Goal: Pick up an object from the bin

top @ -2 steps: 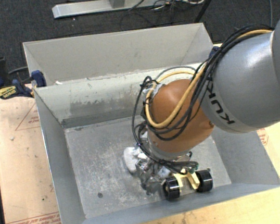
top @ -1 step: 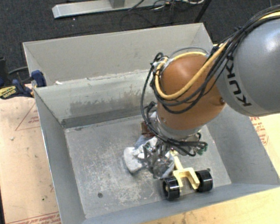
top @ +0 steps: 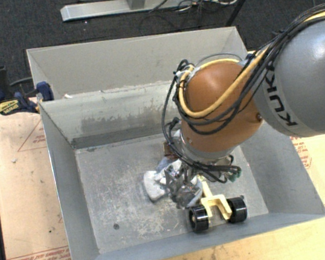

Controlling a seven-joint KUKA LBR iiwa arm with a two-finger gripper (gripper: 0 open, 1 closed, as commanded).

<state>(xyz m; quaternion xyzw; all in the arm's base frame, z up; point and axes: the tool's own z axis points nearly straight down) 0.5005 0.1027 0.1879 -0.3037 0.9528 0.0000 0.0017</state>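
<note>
Camera view: a cream-framed toy axle with two black wheels (top: 217, 209) lies on the floor of the grey metal bin (top: 68, 190), close to the near wall, and serves here as the marker for everything else. Just up and to the left of the toy, the gripper (top: 182, 188) is down at the bin floor, its dark tip partly hidden under the robot's wrist, so whether the jaws are open or closed cannot be told, nor whether anything sits between them. Further left of the toy, right against the gripper's tip, lies a pale grey-white crumpled lump (top: 153, 185); it looks to be touching the gripper, though the contact itself is hidden. Above the toy hangs the rounded orange cover (top: 217, 108) of the wrist, looped with cream and black cables (top: 229, 98). Up and to the right of the toy, the grey arm (top: 314, 84) reaches in over the bin's right wall.
</note>
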